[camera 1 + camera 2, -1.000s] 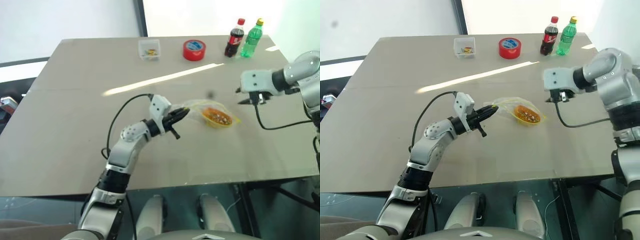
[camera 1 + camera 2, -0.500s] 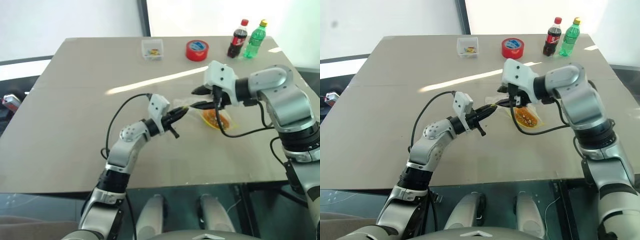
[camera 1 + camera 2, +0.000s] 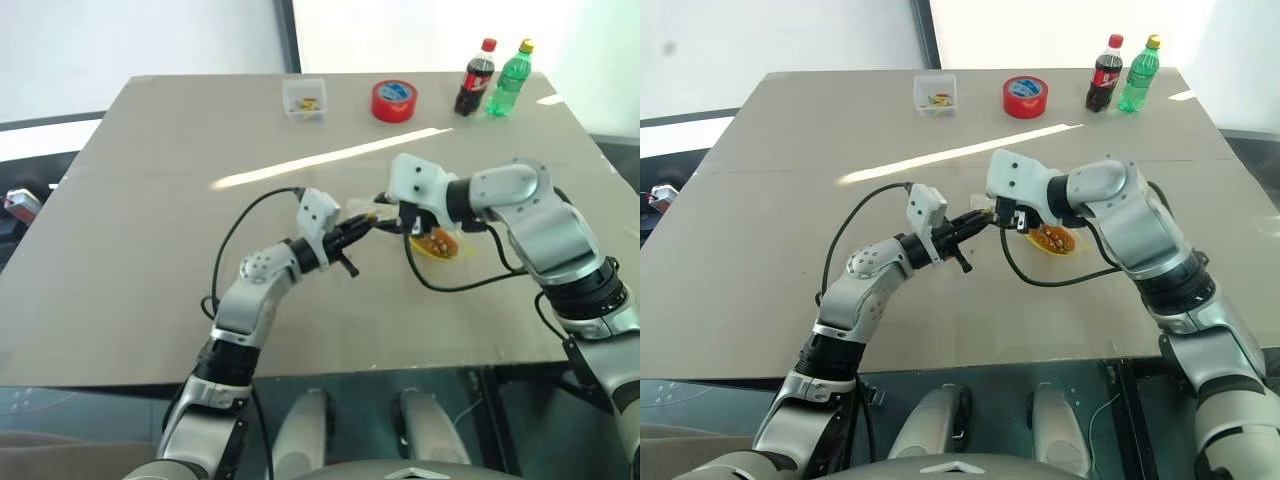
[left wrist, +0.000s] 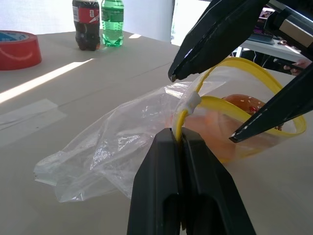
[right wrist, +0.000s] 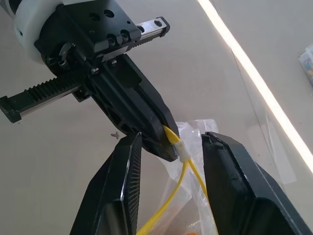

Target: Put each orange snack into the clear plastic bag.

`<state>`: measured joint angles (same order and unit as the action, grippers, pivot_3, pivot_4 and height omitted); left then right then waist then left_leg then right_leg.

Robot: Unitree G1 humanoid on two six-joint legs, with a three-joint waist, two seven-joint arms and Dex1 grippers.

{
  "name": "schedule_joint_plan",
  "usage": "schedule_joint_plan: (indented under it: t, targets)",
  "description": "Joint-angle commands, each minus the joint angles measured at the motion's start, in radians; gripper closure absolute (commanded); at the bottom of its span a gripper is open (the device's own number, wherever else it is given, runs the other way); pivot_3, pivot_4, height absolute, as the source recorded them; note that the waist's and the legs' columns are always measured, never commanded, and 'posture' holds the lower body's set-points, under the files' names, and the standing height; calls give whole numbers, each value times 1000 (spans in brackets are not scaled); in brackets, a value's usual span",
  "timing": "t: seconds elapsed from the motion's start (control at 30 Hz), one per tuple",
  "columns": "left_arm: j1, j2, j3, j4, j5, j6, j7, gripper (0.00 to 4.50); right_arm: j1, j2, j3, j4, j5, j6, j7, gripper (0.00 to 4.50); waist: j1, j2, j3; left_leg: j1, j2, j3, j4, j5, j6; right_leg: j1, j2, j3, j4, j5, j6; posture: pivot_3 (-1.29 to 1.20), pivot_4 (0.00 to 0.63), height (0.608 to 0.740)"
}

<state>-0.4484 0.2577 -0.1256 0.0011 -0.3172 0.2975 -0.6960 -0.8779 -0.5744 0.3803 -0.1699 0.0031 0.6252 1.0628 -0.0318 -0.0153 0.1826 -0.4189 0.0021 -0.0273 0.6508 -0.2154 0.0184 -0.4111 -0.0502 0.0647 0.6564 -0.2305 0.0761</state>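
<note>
The clear plastic bag (image 4: 112,147) lies on the table with its yellow strip bowed into an open loop. My left gripper (image 4: 178,134) is shut on that strip and holds its end up just above the table. An orange snack (image 4: 244,104) shows through the plastic inside the bag (image 3: 441,246). My right gripper (image 5: 173,138) is open, one finger on either side of the strip, right at the tip of the left gripper (image 3: 365,228). From the left wrist, the right gripper (image 4: 201,108) straddles the bag's mouth from above.
At the table's far edge stand a small clear box (image 3: 304,98), a red tape roll (image 3: 394,100), a cola bottle (image 3: 474,77) and a green bottle (image 3: 505,78). The tan table (image 3: 150,200) stretches wide to the left and front.
My right gripper has swung in from the table's right side to the bag's mouth and tipped down beside the left gripper's tip. The left gripper and bag have stayed put.
</note>
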Motion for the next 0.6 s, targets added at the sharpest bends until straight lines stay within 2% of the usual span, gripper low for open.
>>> schedule_joint_plan:
  t: [0.03,0.07,0.1,0.2,0.23,0.6]
  targets:
    - [-3,-1,8,-36,-5,-15,-7,4500,-5,-10,-6,1,-11,-55,-6,2541,0,0,0,0,0,0,0,0,0,0,0,0,0,0,0,0,150,740]
    - [-2,0,8,-38,-6,-15,-7,4500,-6,-13,-6,6,-15,-67,-7,2918,0,0,0,0,0,0,0,0,0,0,0,0,0,0,0,0,150,740]
    - [-1,1,9,-39,-6,-14,-7,4500,-7,-14,-6,12,-18,-77,-7,3065,0,0,0,0,0,0,0,0,0,0,0,0,0,0,0,0,150,740]
    - [-1,2,11,-39,-6,-13,-6,4500,-7,-21,-9,23,-23,-100,-1,4335,0,0,0,0,0,0,0,0,0,0,0,0,0,0,0,0,150,740]
    - [-1,2,11,-38,-6,-14,-6,4500,-6,-24,-8,25,-25,-107,2,4437,-1,0,0,0,0,0,0,0,0,0,0,0,0,0,0,0,150,740]
    - [0,7,10,-40,-5,-13,-8,4500,6,-43,14,21,-58,-164,29,4437,-1,0,0,0,0,0,0,0,0,0,0,0,0,0,0,0,150,740]
